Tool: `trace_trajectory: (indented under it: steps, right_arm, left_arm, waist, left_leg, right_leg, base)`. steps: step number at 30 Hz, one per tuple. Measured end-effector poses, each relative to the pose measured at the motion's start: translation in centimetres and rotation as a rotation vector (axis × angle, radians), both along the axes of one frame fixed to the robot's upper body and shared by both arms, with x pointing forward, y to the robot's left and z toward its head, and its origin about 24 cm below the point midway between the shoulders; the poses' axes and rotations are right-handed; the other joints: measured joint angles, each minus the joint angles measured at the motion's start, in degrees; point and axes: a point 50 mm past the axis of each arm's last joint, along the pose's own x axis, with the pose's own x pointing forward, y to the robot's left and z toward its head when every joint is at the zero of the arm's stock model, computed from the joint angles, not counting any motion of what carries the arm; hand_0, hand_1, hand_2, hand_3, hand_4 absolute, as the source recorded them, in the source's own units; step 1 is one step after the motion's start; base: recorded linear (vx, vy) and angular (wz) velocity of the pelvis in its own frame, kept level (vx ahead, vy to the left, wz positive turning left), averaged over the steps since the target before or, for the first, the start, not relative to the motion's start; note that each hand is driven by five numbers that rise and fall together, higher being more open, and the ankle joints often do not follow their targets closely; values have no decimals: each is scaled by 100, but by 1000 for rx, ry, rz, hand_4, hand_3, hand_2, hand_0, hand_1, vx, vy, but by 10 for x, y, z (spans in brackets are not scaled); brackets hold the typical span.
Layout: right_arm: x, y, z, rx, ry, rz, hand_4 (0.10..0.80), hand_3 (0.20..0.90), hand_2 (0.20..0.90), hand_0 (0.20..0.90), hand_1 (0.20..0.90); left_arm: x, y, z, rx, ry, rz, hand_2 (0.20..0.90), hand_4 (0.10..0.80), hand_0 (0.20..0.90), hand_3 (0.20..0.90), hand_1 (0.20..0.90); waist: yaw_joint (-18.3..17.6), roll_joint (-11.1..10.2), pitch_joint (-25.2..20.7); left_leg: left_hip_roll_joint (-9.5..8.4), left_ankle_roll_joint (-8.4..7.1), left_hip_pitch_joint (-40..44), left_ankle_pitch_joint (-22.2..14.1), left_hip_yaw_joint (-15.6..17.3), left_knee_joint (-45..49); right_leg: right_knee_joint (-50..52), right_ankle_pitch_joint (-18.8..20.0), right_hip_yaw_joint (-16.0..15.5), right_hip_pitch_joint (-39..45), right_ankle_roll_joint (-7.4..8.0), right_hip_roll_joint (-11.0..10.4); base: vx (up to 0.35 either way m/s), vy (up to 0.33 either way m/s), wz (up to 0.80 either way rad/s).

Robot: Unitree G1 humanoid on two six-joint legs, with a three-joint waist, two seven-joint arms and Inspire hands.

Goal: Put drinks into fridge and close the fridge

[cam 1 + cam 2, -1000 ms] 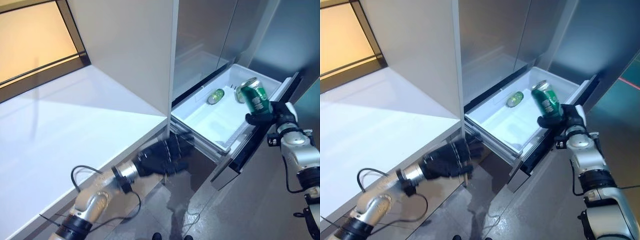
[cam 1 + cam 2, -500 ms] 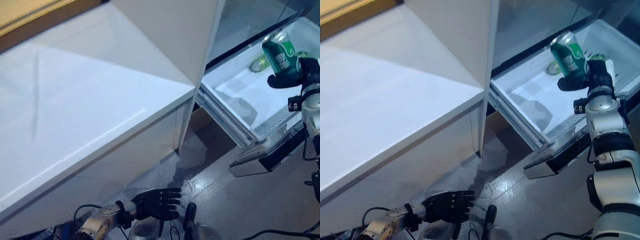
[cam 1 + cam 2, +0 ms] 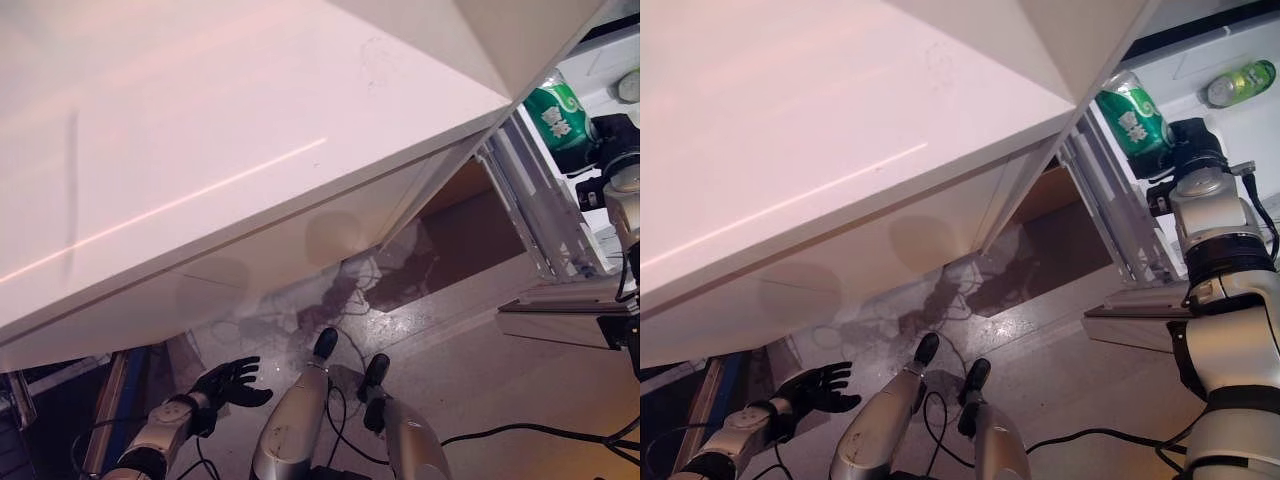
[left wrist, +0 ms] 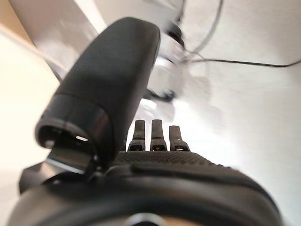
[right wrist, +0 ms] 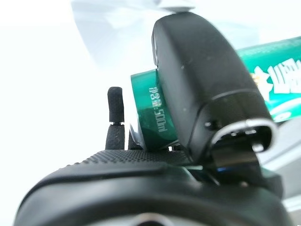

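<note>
Right hand (image 3: 1188,140) clamped round green can (image 3: 1133,120) beside counter edge (image 3: 940,185); left hand (image 3: 818,388) open, low.

green can (image 3: 556,112) in right hand (image 3: 612,136)

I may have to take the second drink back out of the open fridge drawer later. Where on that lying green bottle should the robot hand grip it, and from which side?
Grip the green bottle around the middle of its body, coming down from above. It lies on its side in the white drawer, so its rounded flanks are exposed and the drawer is open overhead. The right hand is busy, closed on the green can.
</note>
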Motion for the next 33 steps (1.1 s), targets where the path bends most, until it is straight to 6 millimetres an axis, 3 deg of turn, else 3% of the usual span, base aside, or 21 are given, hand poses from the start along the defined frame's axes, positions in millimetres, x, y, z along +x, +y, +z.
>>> trace_trajectory:
  steps: [6,13,14,15,16,27,33]
  right_arm:
    - [-9,-16,-13,60,107,-73,100,200,300,300,300]
    - [-14,-22,-19,42,222,-73,100,200,300,300,300]
    - [-14,-22,-20,39,236,-66,446,546,596,596,596]
    - [-14,-23,-20,37,243,-63,446,546,596,596,596]
    - [-15,-23,-21,29,273,-56,800,900,900,900,900]
    - [-14,-22,-22,87,261,-16,800,900,900,900,900]
    - [1,13,16,156,-65,158,800,900,900,900,900]
  left_arm:
    - [-5,1,-1,-19,7,21,900,800,900,900,900]
    - [13,-8,12,-75,-91,18,900,800,900,900,900]
    - [15,-8,13,-76,-96,16,900,800,900,900,900]
    - [15,-8,13,-77,-98,15,900,800,900,900,900]
    - [15,-8,13,-77,-98,16,900,800,900,900,900]
    - [12,-6,10,-47,-57,-1,900,800,900,900,900]
    - [11,-8,10,-39,-46,-22,900,800,900,900,900]
  waist:
    - [36,6,22]
    - [22,19,32]
    - [22,21,33]
    - [21,21,32]
    - [22,26,33]
    - [2,125,54]
    - [-288,128,49]
  left_leg:
    - [-24,0,-41,1,2,101]
    - [-24,-21,-53,-16,25,142]
    - [-16,-23,-53,-15,25,143]
    - [-14,-27,-52,-18,25,143]
    - [-6,-33,-50,-22,26,140]
    - [25,-31,224,-26,84,92]
    - [112,-37,501,-30,239,-34]
  right_leg:
    - [211,-52,-1,-84,1,-43]
    - [468,-183,10,-202,-36,-93]
    - [467,-183,10,-202,-39,-85]
    - [467,-183,10,-202,-40,-86]
    - [464,-187,11,-202,-46,-83]
    - [417,-181,50,46,-59,-72]
    - [208,-76,205,307,-93,-3]
  base:
    - [-10,-1,0]
    - [-26,-4,0]
    - [0,0,0]
    - [0,0,0]
    - [0,0,0]
    - [-5,-6,-1]
    - [4,24,-14]
